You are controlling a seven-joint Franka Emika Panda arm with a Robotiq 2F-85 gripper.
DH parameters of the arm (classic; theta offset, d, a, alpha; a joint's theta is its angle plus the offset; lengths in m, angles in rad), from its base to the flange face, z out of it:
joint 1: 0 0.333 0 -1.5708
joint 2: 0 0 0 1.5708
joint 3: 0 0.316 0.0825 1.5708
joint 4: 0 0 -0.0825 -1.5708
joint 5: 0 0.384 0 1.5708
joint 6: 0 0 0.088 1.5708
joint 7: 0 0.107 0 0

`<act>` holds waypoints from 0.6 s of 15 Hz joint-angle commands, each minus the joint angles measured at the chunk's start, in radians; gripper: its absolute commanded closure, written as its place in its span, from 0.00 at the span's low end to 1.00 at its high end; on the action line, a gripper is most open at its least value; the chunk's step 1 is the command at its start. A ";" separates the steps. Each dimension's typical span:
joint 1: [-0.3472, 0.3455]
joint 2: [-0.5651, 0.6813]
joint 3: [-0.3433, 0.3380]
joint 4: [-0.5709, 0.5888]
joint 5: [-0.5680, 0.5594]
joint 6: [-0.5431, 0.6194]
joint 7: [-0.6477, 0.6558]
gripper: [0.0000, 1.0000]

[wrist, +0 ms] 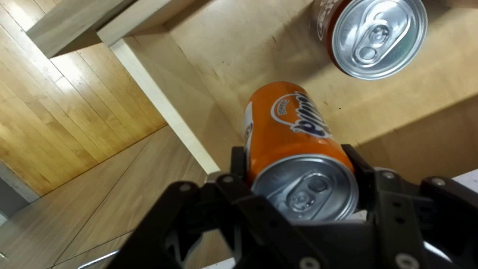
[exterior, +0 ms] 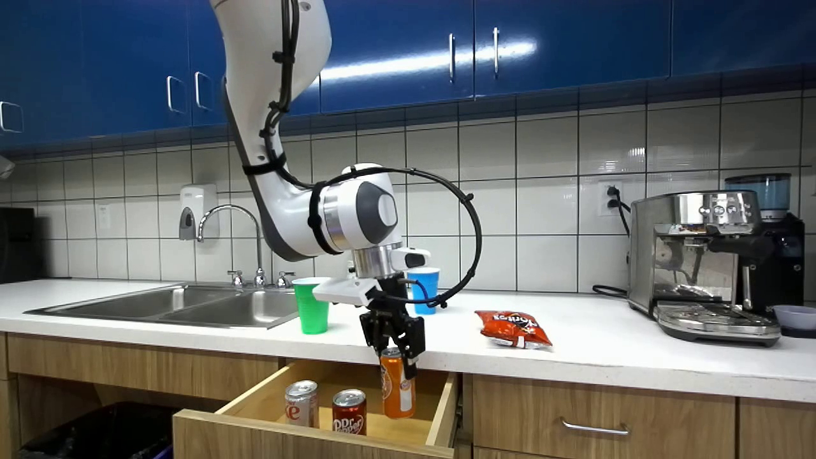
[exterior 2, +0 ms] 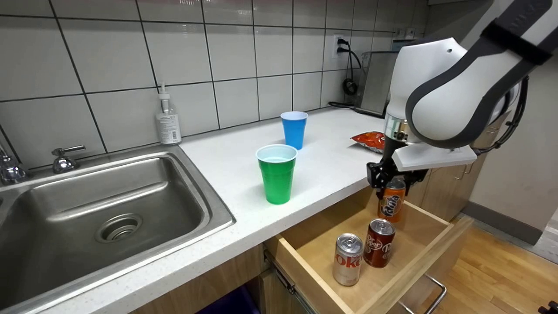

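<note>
Black gripper [wrist: 297, 162], jaws clamped on a silver-lidded orange Fanta can [wrist: 287, 123], near upright in the open wooden drawer [exterior: 274, 443]. Pull tab [wrist: 303, 198]: clear in wrist view, obscured in both exterior views. Wall dispenser [exterior: 199, 210]: in an exterior view only.

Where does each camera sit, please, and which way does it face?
An exterior view: in front of the counter, facing the tiled wall; arm and gripper show.
An exterior view: near the sink, facing along the counter and down into the drawer; arm and gripper show.
Wrist view: on the arm above the gripper, looking down past the orange can into the drawer; of the robot, only the gripper shows.
Both exterior views share the green cup and blue cup.
</note>
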 commanded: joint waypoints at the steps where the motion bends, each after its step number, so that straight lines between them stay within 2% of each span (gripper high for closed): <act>1: 0.039 0.008 -0.038 -0.010 -0.034 0.034 0.064 0.62; 9: 0.093 0.056 -0.089 -0.015 -0.029 0.080 0.098 0.62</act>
